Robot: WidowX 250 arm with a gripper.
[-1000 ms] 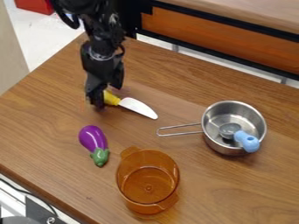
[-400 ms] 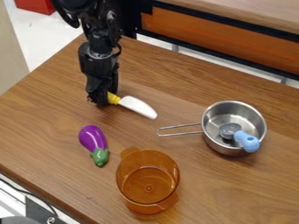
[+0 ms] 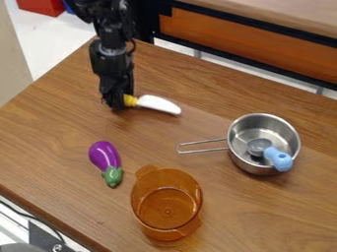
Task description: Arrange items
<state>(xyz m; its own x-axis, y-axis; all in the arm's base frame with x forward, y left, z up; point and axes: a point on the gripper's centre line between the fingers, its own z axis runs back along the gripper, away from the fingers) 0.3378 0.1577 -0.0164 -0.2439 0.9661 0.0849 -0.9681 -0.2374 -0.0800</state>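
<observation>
The toy knife (image 3: pixel 158 104) lies crosswise toward the far left of the desk (image 3: pixel 230 206), its white blade pointing right and slightly near. Its yellow handle (image 3: pixel 130 101) is grasped in the hand (image 3: pixel 118 104), with only the end next to the blade left uncovered. Whether the knife bears on the wood or is just clear of it, I cannot tell.

The step in hand looks to be shifting the knife to a new spot. Because it is held at one end, the blade could swing or dip, so a slow move with the hand upright and the blade kept low and level would suit it. The task names no spot, so a bare patch of wood is a sensible choice; set the blade flat before easing the grip, then draw straight up so the handle isn't dragged round.

Nearer than the knife, the purple toy eggplant (image 3: pixel 104 155) lies with its green cap toward the near side. Right of it and nearer stands the amber two-handled pot (image 3: pixel 168 177). To the right, the steel saucepan (image 3: pixel 263 125) holds a blue-handled utensil (image 3: pixel 281 160) across its rim; its wire handle (image 3: pixel 201 142) juts left, where a low blade could snag.
</observation>
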